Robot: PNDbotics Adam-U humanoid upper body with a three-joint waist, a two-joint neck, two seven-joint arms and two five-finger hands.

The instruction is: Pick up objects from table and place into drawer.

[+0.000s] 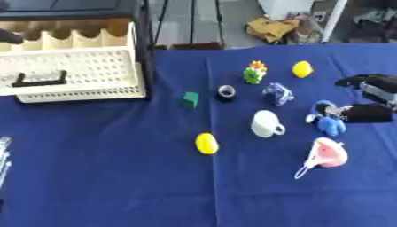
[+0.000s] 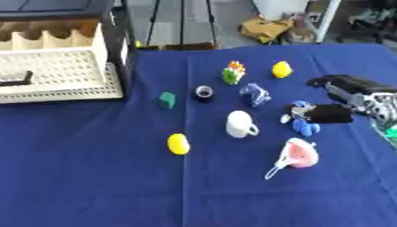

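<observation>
Right eye view showed the right robot hand [image 2: 335, 113] with fingers open near a small blue plush toy [image 2: 304, 127] on the table, the open white perforated plastic drawer [image 2: 54, 73] far off its left.

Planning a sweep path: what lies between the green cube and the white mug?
A small black ring-shaped thing sits slightly behind that line between green cube and white mug; otherwise bare blue cloth, clearest in the left eye view.
</observation>
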